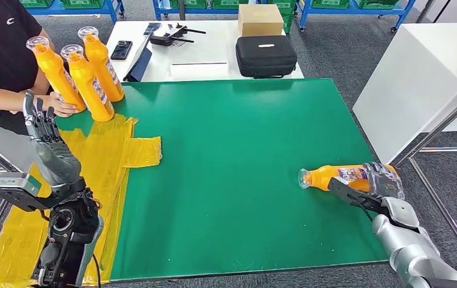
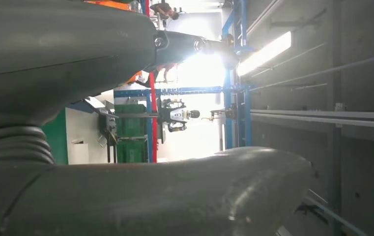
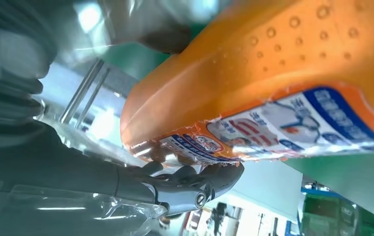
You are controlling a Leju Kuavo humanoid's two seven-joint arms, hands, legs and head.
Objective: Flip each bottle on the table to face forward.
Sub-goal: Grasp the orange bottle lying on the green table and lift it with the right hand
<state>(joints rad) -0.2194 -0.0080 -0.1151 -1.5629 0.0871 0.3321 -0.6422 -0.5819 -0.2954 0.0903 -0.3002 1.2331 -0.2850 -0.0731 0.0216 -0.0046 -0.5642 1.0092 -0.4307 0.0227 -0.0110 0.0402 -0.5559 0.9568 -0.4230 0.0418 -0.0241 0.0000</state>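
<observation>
Currently mid-grasp: right hand (image 1: pixel 375 183) closed round base end of lying orange bottle (image 1: pixel 334 177), near right edge of green table (image 1: pixel 232 150), cap pointing left. Left hand (image 1: pixel 39 120) raised, fingers apart, holding nothing, close to three upright bottles (image 1: pixel 84 72) at far-left corner w/ a person's hand (image 1: pixel 63 107) touching one. Next, prob.: lift, stand upright, turn label fwd w/o slip.

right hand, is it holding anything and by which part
The right hand grips the lying orange plastic bottle around its base end, opposite the cap. The raised left hand holds nothing.
</observation>
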